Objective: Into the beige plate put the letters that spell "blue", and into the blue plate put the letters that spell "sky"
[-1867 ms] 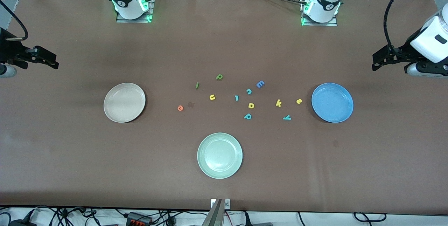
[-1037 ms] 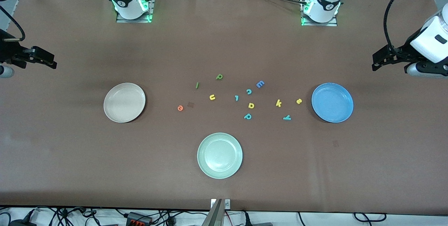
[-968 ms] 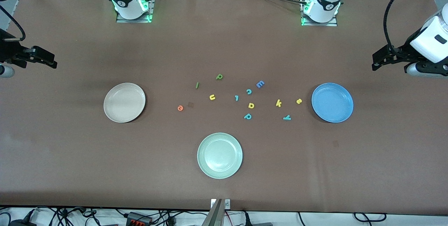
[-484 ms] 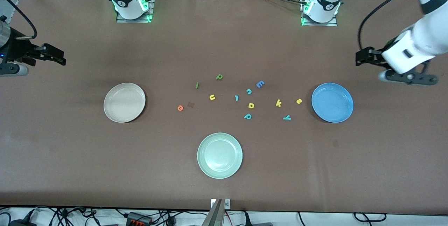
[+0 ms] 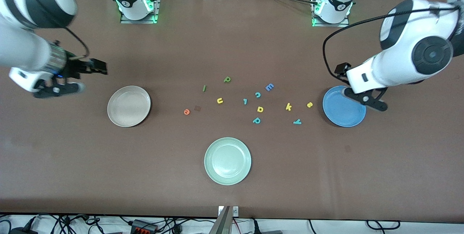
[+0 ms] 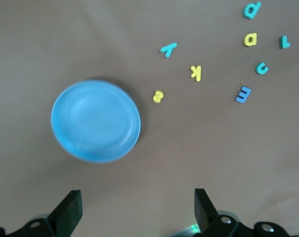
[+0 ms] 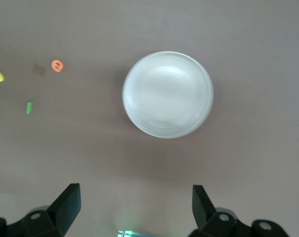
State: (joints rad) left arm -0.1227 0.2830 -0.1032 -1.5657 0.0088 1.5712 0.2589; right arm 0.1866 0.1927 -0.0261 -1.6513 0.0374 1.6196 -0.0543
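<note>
Brown table point(image 5: 232, 190), bare surface, three plates and a scatter of foam letters at mid-table.

Beige plate point(image 5: 129, 106): round, pale beige-pink, raised rim, empty; toward the right arm's end. Blue plate point(image 5: 344, 110): round, medium blue, raised rim, empty; toward the left arm's end. Pale green plate point(image 5: 227, 161): same size, empty, nearer the front camera than the letters.

Left gripper point(image 5: 342, 70): up over the table just by the blue plate's rim, wrist body overlapping the plate in the front view. Fingers point(image 6: 69, 211) spread wide in the left wrist view, nothing between them, touching nothing. Right gripper point(image 5: 98, 68): up over bare table beside the beige plate, toward the right arm's end. Fingers point(image 7: 68, 202) likewise spread wide, empty, no contact.

Letters, all flat on the table, none in any plate.
"blue" set, between beige plate and mid-table: green b/p shape point(image 5: 227, 79), farthest from the front camera; thin dark green l point(image 5: 204, 88); yellow u point(image 5: 219, 100); orange e point(image 5: 186, 111), closest of the four to the beige plate.
"sky" set, near the blue plate: yellow s point(image 5: 309, 105), just beside the rim; yellow k point(image 5: 288, 107); teal y point(image 5: 297, 121), nearest the front camera of the three.
Others between the two sets: blue m, teal c point(image 5: 257, 94), small teal hooked letter point(image 5: 245, 101), yellow a/d shape point(image 5: 260, 109), teal p point(image 5: 256, 120).
Small dark square mark point(image 5: 197, 108) on the table beside the orange e.
</note>
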